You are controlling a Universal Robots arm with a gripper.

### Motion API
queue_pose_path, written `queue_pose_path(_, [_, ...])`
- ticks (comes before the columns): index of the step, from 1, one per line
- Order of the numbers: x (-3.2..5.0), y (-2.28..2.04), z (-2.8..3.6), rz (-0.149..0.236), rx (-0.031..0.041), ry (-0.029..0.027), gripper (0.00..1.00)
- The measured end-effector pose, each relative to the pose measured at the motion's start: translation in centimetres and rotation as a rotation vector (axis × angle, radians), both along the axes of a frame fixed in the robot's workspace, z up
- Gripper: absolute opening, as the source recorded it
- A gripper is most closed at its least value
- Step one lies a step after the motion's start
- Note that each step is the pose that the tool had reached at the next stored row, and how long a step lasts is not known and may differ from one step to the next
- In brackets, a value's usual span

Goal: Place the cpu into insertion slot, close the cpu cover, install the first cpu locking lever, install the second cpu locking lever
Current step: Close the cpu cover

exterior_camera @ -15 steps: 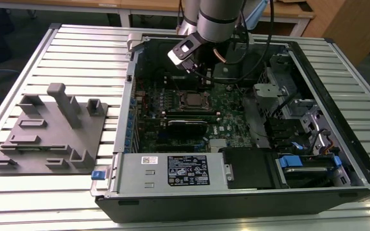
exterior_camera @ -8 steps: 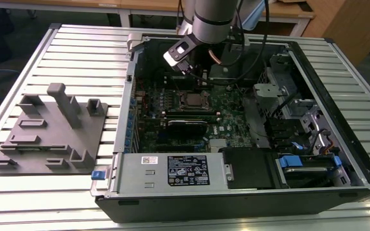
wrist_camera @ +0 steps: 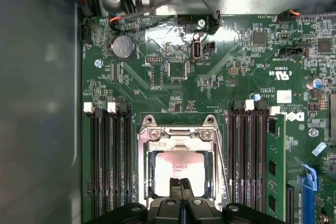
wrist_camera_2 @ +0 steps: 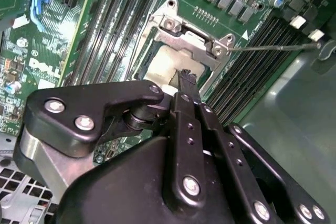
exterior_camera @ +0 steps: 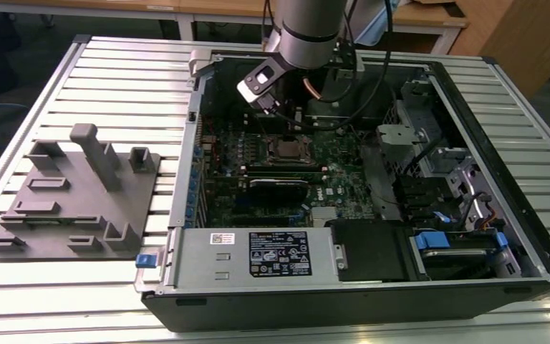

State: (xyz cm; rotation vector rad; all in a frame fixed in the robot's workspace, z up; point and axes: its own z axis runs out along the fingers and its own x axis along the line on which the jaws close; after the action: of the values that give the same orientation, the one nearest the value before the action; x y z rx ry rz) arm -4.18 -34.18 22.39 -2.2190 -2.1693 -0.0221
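Claw: my claw was pinched narrow, fingers together, holding nothing, tips over the chip's edge.
Chip: the chip lay flat in the socket, near the middle of the exterior view.
Cover: the metal frame lay down around the chip.
Surroundings: green circuit board inside an open computer case.

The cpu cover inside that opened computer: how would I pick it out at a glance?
Find the big black open computer case on the slatted table, then the green circuit board inside it. Between two banks of long black memory slots sits the cpu cover, a thin silvery square metal frame. Unlike its dark neighbours, it is shiny, with a large square central opening.
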Motion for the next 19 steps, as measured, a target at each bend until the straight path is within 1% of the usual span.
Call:
queue_pose_path(3, [-0.01, 0.00, 0.00, 0.000, -0.0002, 0.0001, 0.11])
queue_pose_path(6, [-0.11, 0.01, -0.15, 0.000, 0.0002, -0.0010, 0.11])
queue_pose_path(14, [-0.13, 0.00, -0.18, 0.001, 0.0004, -0.0014, 0.11])
queue_pose_path(15, [-0.14, 0.00, -0.21, 0.008, 0.0010, -0.0014, 0.11])
queue_pose_path(18, [-0.13, 0.00, -0.25, 0.051, 0.0010, -0.0011, 0.11])
queue_pose_path(19, [-0.13, 0.00, -0.25, 0.055, 0.0010, -0.0011, 0.11])
